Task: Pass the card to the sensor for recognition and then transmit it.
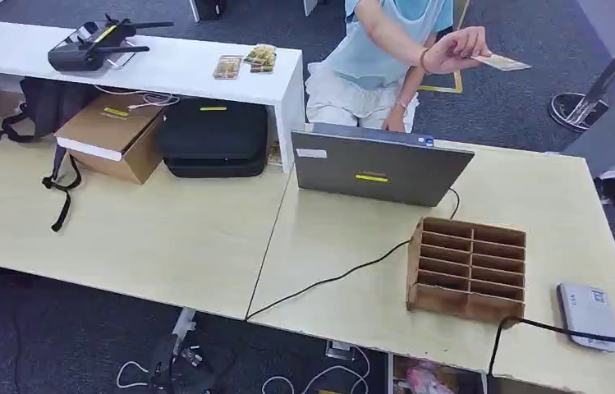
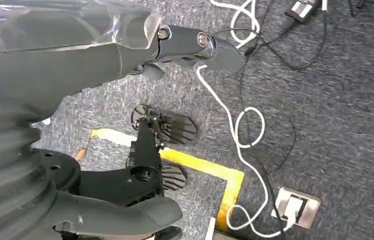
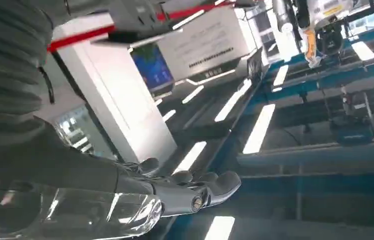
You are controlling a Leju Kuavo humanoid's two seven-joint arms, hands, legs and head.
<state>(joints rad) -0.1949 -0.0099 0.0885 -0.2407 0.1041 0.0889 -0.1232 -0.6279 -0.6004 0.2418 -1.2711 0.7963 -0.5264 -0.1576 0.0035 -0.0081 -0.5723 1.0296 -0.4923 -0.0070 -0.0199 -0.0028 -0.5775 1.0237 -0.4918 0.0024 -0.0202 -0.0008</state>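
Fingers of right hand point(image 3: 175, 192) and left hand point(image 2: 175, 47) outstretched, empty; card point(image 1: 501, 62) in person's hand point(image 1: 456, 49).

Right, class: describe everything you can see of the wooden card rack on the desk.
The wooden card rack is a brown box that looks like thin wood or board, divided into two columns of shallow slots, all empty as far as shown. It stands on the pale desk, tilted back, between the grey laptop and the grey sensor. A black cable runs up to its left side.
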